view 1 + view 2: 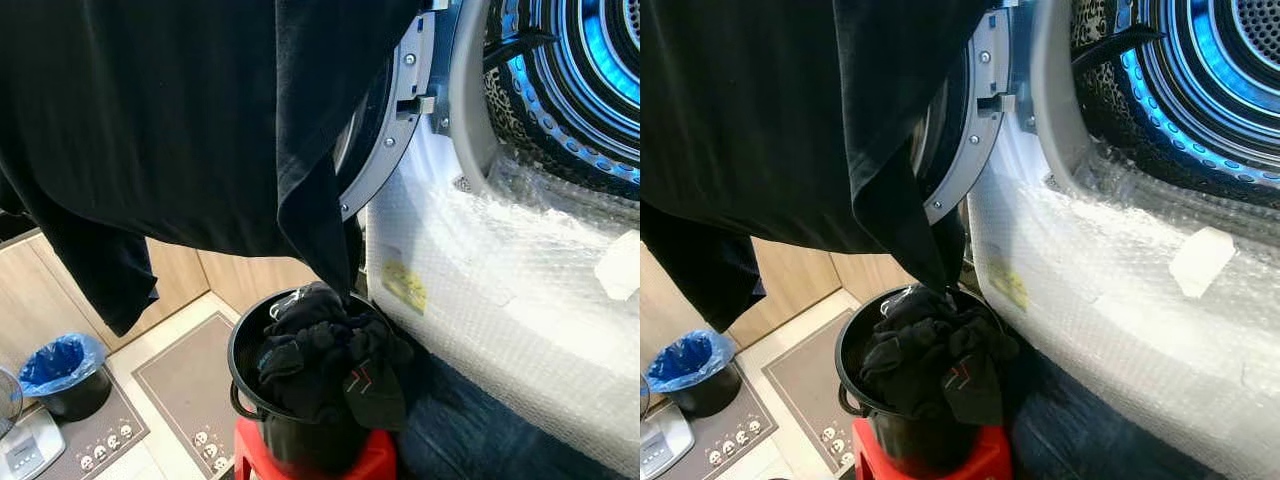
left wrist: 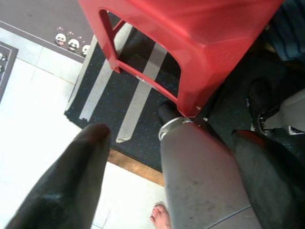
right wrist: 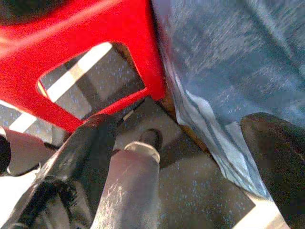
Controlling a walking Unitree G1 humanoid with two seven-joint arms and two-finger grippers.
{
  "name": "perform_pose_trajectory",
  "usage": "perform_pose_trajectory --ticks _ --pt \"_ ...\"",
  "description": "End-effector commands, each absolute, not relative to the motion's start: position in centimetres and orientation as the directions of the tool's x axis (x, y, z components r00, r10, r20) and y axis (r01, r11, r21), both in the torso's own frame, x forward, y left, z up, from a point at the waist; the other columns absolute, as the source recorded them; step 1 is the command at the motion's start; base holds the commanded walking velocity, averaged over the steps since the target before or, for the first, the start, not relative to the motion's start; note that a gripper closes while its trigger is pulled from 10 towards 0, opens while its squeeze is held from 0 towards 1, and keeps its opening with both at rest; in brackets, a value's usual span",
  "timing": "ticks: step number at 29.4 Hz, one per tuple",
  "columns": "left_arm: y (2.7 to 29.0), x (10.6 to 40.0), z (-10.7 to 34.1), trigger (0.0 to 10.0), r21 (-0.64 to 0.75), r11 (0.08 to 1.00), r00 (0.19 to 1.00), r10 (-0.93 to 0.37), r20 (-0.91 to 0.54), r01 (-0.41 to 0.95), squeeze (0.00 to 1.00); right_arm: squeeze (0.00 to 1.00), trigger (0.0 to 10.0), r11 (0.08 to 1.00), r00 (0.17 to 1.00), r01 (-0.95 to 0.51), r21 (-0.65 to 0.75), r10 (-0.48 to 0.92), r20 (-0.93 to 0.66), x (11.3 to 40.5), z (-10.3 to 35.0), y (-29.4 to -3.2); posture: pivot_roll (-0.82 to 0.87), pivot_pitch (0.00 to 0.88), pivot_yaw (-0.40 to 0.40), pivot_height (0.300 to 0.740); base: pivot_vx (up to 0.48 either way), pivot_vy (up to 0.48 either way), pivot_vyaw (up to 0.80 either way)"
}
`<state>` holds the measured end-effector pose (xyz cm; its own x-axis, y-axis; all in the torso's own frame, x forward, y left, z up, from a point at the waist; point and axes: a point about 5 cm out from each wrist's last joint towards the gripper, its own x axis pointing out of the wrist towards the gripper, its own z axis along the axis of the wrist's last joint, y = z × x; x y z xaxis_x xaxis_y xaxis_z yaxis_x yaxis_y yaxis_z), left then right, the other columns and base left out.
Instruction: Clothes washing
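A large black garment (image 1: 170, 110) hangs spread across the top of the eye views, its lower corner trailing into a black bucket (image 1: 250, 385). What holds it up is hidden. The bucket is heaped with dark clothes (image 1: 325, 350) and stands on a red stool (image 1: 365, 462). To the right the washing machine's drum (image 1: 590, 70) is open and lit blue, with a leopard-print piece (image 1: 510, 105) at its rim. My left gripper (image 2: 169, 133) hangs low beside the stool (image 2: 190, 43), fingers apart and empty. My right gripper (image 3: 178, 119) also hangs open near the stool's leg (image 3: 95, 62).
The washer's round door (image 1: 385, 130) stands open behind the garment. Bubble wrap (image 1: 500, 290) covers the washer's front. A bin with a blue liner (image 1: 62, 372) and grey mats (image 1: 185, 385) lie on the floor at left. A person's bare toes (image 2: 159, 217) show near my silver leg (image 2: 200, 176).
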<state>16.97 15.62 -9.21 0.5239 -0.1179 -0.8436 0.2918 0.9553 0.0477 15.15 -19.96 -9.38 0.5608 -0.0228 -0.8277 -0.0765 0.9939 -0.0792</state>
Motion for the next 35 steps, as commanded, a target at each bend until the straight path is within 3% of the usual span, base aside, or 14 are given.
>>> perform_pose_trajectory --ticks 1,7,11,14,21,23,28,29,35 --pt "16.2 16.7 -9.3 10.0 0.073 0.951 0.512 -0.095 -0.854 0.299 0.00 0.00 10.0 0.995 0.591 -0.076 -0.060 -0.003 -0.806 15.7 -9.1 -19.8 -0.12 0.000 0.078 0.740 0.000 0.000 0.00" --pt "16.4 16.5 -9.4 10.0 0.118 0.925 0.506 -0.087 -0.858 0.361 0.00 0.00 10.0 0.978 0.614 -0.207 0.022 0.147 -0.775 15.7 -8.8 -19.7 -0.12 0.000 0.085 0.740 0.000 0.000 0.00" --pt "16.4 16.3 -9.5 10.0 0.119 0.921 0.491 -0.087 -0.867 0.372 0.00 0.00 10.0 0.932 0.568 -0.340 0.128 0.312 -0.761 15.0 -8.7 -19.3 -0.14 0.000 0.096 0.740 0.000 0.000 0.00" --pt "16.4 16.3 -9.5 10.0 0.118 0.917 0.490 -0.092 -0.867 0.381 0.00 0.00 10.0 0.915 0.554 -0.369 0.161 0.356 -0.753 14.9 -8.6 -19.2 -0.14 0.000 0.096 0.740 0.000 0.000 0.00" --pt "16.2 16.2 -9.5 10.0 0.122 0.904 0.484 -0.101 -0.869 0.409 0.00 0.00 10.0 0.708 0.392 -0.610 0.356 0.660 -0.641 14.6 -7.2 -19.1 -0.15 0.000 0.085 0.740 0.000 0.000 0.00" --pt "16.1 16.2 -9.6 10.0 0.133 0.891 0.481 -0.105 -0.871 0.435 0.00 0.00 10.0 0.607 0.322 -0.674 0.421 0.754 -0.572 14.7 -6.3 -19.0 -0.15 0.000 0.084 0.740 0.000 0.000 0.00" --pt "15.8 15.9 -9.7 10.0 0.134 0.878 0.474 -0.115 -0.873 0.459 0.00 0.00 10.0 0.417 0.196 -0.781 0.465 0.870 -0.452 15.0 -4.0 -18.2 -0.16 0.000 0.084 0.740 0.000 0.000 0.00" --pt "15.7 15.8 -9.7 10.0 0.134 0.873 0.471 -0.119 -0.874 0.469 0.00 0.00 10.0 0.345 0.152 -0.804 0.484 0.907 -0.393 15.1 -2.5 -17.7 -0.16 0.000 0.083 0.740 0.000 0.000 0.00" --pt "15.7 15.6 -9.8 10.0 0.134 0.872 0.468 -0.118 -0.876 0.471 0.00 0.00 10.0 0.190 0.098 -0.848 0.494 0.974 -0.206 16.2 2.3 -17.0 -0.16 0.000 0.081 0.740 0.000 0.000 0.00"
